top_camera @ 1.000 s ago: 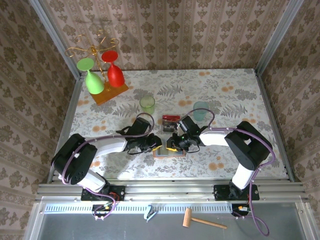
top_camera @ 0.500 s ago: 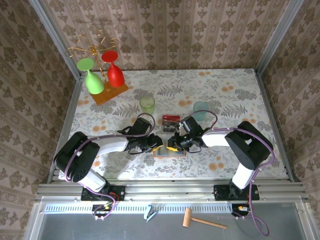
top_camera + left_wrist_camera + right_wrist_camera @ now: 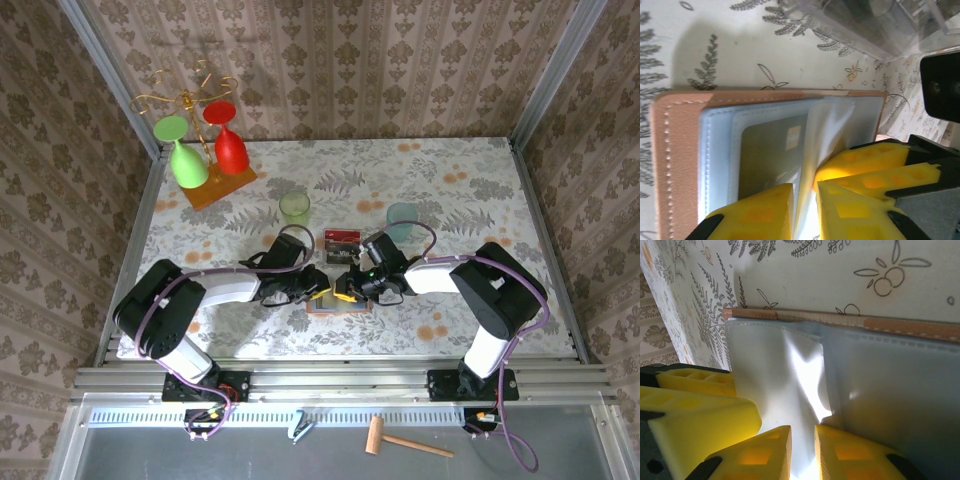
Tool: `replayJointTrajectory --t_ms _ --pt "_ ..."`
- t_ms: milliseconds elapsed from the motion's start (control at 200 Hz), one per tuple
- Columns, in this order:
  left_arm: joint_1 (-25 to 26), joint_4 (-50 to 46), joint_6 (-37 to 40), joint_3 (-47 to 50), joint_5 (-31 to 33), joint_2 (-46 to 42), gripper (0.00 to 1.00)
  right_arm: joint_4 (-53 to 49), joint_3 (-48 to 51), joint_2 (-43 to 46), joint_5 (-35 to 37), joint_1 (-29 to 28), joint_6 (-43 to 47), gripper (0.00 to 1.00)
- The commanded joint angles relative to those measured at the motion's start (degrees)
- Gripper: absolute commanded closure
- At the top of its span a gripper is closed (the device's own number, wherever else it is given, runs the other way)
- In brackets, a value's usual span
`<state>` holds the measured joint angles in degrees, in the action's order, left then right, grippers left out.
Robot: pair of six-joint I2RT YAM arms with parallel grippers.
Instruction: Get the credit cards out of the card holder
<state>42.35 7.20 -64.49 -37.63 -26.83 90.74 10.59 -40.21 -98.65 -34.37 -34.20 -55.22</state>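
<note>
Where the two arms meet at the middle of the table (image 3: 470, 190), close to its near edge, the holder (image 3: 340, 309) lies open and flat, inner side up. Position to grippers: directly beneath both. The left gripper (image 3: 321, 291) reaches in from the left and the right gripper (image 3: 346, 291) from the right, their tips near each other above the holder's middle. Axis: the long side runs left to right across the table, roughly along the near edge. Finish: a salmon stitched border shows along two edges in the left wrist view and along one edge in the right wrist view. Contents: clear sleeves, with a grey card (image 3: 767, 160) bearing a pale chip in one pocket, its lower part hidden by a yellow finger. Left gripper: jaws narrow, with a loose sleeve leaf (image 3: 830, 130) standing in the gap; whether it is pinched cannot be told. Right gripper: jaws narrow, likewise astride a leaf edge under bright glare, grip not discernible. Just beyond the holder: a clear box (image 3: 342, 243) with red and dark flat contents, too small to identify. Farther back: a green cup (image 3: 294, 208) and a blue cup (image 3: 402, 220).
</note>
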Motion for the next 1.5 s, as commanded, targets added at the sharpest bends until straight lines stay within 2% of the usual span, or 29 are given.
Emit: replayJointTrajectory --t_ms 0,185,485,750,1495 --pt "0.20 1.68 -0.90 -0.72 -1.07 0.68 0.80 -1.09 0.97 1.66 0.53 0.45 -0.72 0.79" --pt "0.28 1.64 -1.00 -0.82 -1.12 0.33 0.80 -4.84 -0.15 5.41 1.78 0.45 0.32 0.75" --pt "0.99 1.20 -0.70 -2.84 -1.64 -0.01 0.79 -14.45 -2.17 11.40 5.95 0.75 3.74 0.75" --pt "1.68 -0.51 0.17 -5.50 -1.91 0.27 0.74 -20.87 -2.18 17.39 9.10 2.67 6.07 0.75" --pt "4.65 0.07 0.16 -12.33 -3.48 7.45 0.58 -26.66 2.84 30.53 11.52 9.12 7.84 0.74"
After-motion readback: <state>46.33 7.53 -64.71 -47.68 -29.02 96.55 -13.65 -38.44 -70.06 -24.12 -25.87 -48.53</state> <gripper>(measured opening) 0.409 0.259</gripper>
